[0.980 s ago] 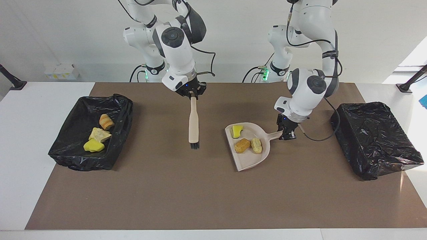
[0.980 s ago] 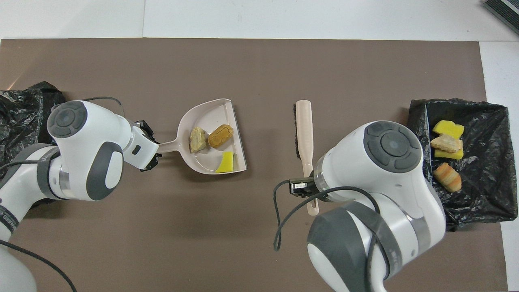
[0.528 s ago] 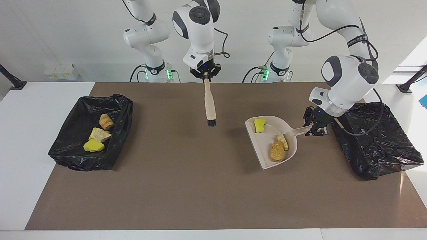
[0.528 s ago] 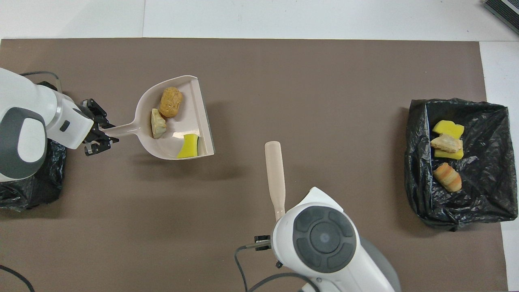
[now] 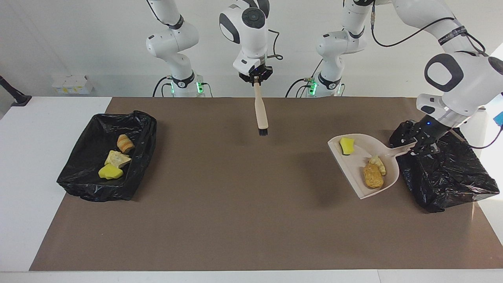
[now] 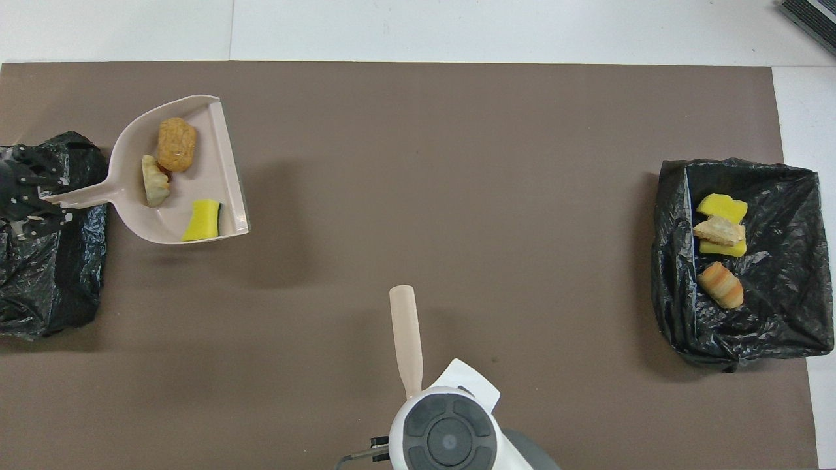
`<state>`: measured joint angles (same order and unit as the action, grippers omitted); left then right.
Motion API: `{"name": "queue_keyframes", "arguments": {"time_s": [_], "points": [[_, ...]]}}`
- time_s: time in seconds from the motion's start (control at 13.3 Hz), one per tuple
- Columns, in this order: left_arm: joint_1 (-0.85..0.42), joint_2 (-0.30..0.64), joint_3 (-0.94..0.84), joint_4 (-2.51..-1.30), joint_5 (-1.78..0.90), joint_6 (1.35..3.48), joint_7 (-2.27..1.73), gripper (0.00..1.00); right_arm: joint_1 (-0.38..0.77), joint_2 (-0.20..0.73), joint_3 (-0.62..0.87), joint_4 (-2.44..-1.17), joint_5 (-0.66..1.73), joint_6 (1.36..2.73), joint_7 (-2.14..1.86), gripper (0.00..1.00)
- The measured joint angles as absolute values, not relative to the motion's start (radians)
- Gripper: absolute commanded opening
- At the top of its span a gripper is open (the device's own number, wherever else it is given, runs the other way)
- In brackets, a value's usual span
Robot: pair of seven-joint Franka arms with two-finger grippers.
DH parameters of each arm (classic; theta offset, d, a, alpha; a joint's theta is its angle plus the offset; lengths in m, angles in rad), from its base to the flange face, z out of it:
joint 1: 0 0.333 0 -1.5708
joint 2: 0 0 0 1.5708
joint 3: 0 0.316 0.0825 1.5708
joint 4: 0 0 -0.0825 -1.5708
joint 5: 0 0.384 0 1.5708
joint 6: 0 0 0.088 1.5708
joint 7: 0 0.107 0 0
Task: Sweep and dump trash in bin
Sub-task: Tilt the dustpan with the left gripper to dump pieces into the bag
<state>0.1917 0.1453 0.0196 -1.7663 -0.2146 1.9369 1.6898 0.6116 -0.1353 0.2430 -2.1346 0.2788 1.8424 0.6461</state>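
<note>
Both arms raised — left pincer (image 5: 422,143) and right pincer (image 5: 256,77) clamped.

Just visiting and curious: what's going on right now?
Left gripper holds dustpan with three scraps beside covered bin. Right gripper holds brush up, moving back toward its base. Nothing blocking.

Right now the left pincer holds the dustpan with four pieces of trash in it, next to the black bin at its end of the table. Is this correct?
Not quite: the dustpan carries three pieces, not four, as the overhead view shows: a yellow wedge, an orange-brown lump and a pale lump. The rest holds: the left pincer grips its handle beside the black bin.
</note>
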Motion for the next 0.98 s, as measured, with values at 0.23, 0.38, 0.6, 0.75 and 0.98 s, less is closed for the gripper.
{"name": "queue_keyframes", "arguments": {"time_s": [0.23,0.38,0.6,0.75,0.98], "points": [[0.322,0.173,0.026,-1.675,-0.190,1.864,1.861,0.00,0.674,-0.106,0.243,-2.202,0.283,1.958,0.738,0.00],[0.411,0.199,0.028,-1.618,-0.141,1.846,1.974,0.00,0.718,-0.089,0.243,-2.241,0.290,2.032,0.815,0.00],[0.502,0.251,0.029,-1.509,-0.043,1.845,2.101,0.00,0.777,-0.055,0.244,-2.270,0.291,2.090,0.849,0.00],[0.518,0.280,0.028,-1.459,0.035,1.869,2.137,0.00,0.779,-0.052,0.244,-2.305,0.291,2.127,0.849,0.00],[0.505,0.301,0.015,-1.451,0.193,1.965,2.110,0.00,0.780,-0.052,0.244,-2.336,0.291,2.142,0.837,0.00]]}}
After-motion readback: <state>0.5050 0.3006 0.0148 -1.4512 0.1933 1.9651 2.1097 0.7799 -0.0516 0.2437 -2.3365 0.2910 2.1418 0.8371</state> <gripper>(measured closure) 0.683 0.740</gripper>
